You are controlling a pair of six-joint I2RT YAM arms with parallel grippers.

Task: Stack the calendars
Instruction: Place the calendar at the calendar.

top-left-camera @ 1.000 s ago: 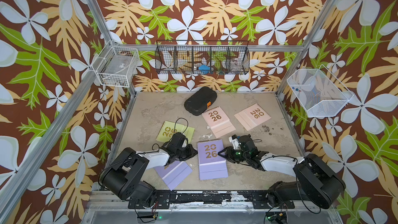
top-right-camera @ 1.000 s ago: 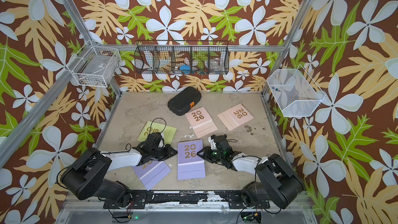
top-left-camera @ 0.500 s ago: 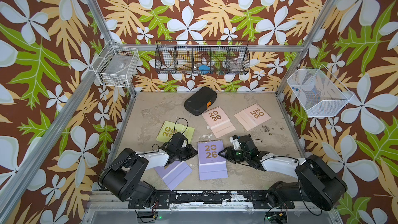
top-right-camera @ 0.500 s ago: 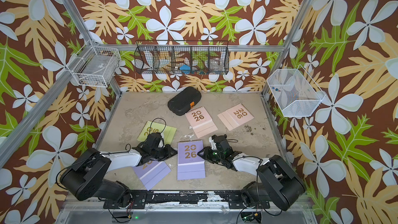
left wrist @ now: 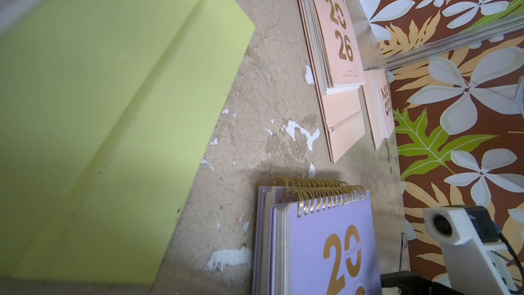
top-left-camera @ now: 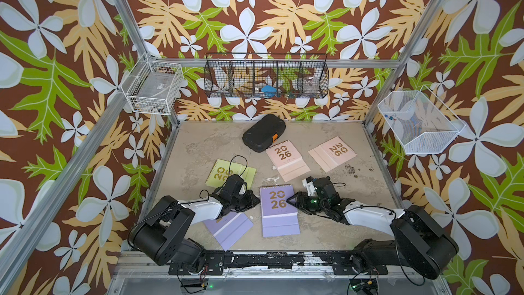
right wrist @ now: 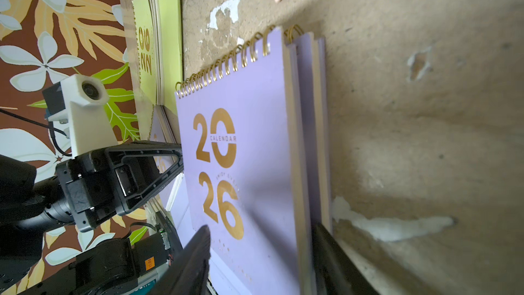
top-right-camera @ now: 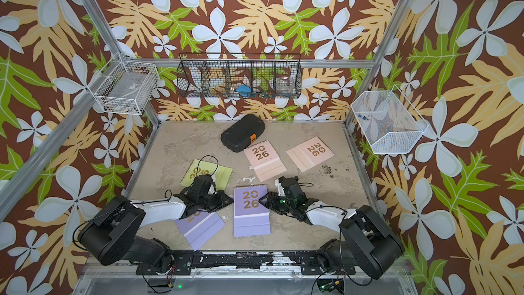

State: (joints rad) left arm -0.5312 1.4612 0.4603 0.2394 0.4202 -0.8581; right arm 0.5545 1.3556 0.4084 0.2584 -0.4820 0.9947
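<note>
— What's on the desk (top-left-camera: 198,143)?
— A lilac stack (top-left-camera: 279,211) of two calendars, front centre. A third lilac calendar (top-left-camera: 235,228) lies left of it, the lime calendar (top-left-camera: 219,171) behind that, two pink calendars (top-left-camera: 286,158) farther back.
— Hands?
— Right hand (top-left-camera: 291,200) released, astride the stack's edge; left hand (top-left-camera: 257,201) clenched at the opposite edge.

Two black-and-white arms on a chipped black rail (top-left-camera: 283,261)
The left arm (top-left-camera: 202,211) and right arm (top-left-camera: 368,217) have bulky round black joints, glossy white forearm shells and thin black looping cables (right wrist: 28,121); a white camera mount (right wrist: 85,95) tops black, open-framed triangular jaws with small screws, near an orange sticker (right wrist: 149,263) and a green light (top-left-camera: 311,201).
</note>
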